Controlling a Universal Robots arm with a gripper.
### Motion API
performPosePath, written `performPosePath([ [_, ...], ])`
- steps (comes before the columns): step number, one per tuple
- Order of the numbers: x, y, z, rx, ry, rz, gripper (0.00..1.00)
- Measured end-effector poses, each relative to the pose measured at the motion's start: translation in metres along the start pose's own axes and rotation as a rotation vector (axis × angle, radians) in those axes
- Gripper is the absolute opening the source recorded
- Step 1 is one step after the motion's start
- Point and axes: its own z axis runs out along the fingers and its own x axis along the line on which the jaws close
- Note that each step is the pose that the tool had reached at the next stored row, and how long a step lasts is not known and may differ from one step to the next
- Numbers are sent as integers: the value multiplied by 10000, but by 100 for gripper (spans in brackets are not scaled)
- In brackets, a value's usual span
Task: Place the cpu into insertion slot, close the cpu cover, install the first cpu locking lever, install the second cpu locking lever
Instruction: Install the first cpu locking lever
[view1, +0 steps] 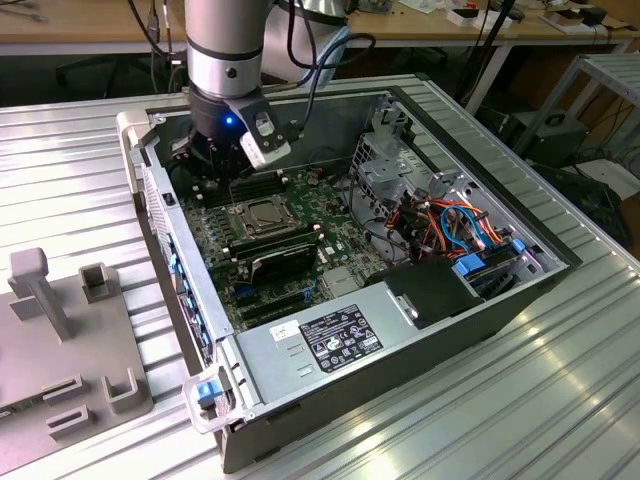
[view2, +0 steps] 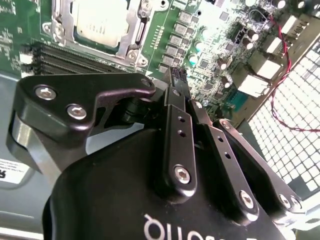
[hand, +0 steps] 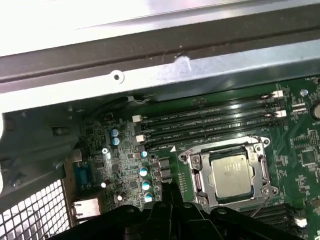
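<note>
The black claw (hand: 167, 189) is clenched empty, fingertips together, just beside the square silver-rimmed insertion slot (hand: 187, 158). The flat silvery-grey square cpu (hand: 231, 175) lies in that slot, the thin silver metal cpu cover (hand: 199, 175) closed flat around it.

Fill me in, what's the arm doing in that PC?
The arm's gripper hangs over the motherboard inside the open computer case, fingers closed and holding nothing. The chip is already seated on the board, with the metal cover frame down flat around it. The gripper sits just beside that frame.
</note>
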Motion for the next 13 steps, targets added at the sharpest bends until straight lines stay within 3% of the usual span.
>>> performPosePath([
  [4, 19, 101, 14, -43, 11, -115, 11],
  [13, -41, 162, 42, -85, 37, -736, 11],
])
